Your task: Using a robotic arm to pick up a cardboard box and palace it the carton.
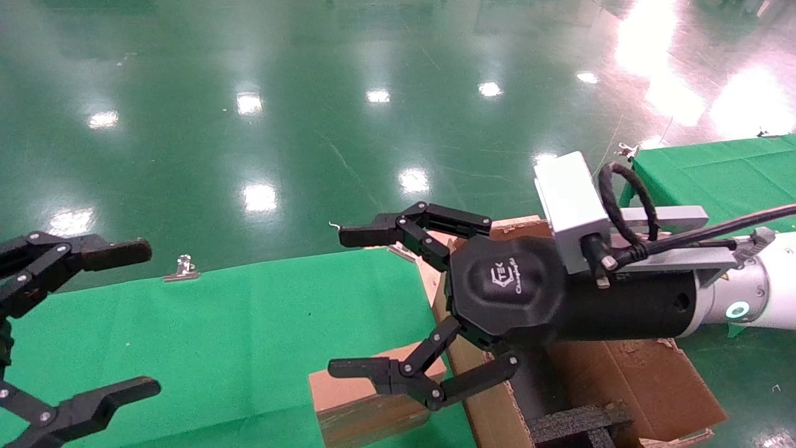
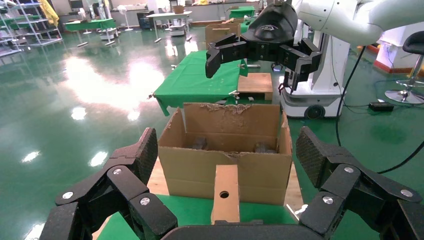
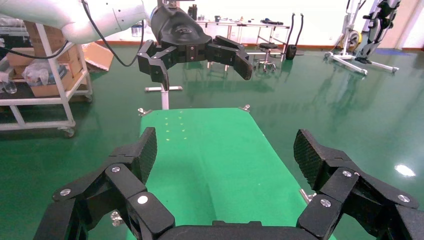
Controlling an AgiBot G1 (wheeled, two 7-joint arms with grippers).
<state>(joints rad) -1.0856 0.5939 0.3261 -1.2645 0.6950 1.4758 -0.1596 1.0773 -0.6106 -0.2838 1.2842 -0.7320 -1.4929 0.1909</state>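
Right of centre in the head view, the right gripper (image 1: 354, 302) of the robotic arm (image 1: 762, 292) hangs with fingers spread wide, gripping nothing. Below it, at bottom centre, the cardboard box (image 1: 367, 401) rests on the green tablecloth (image 1: 236, 330), just beside the carton (image 1: 640, 379). At left edge, the left gripper (image 1: 140, 317) also gapes, idle.

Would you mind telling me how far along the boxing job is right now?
Nothing looks done: the box stands on the green table beside the carton, not in it. The right gripper hangs open above the box, holding nothing; the left gripper is open over the table's left side. Grasping, lifting and placing are all left.
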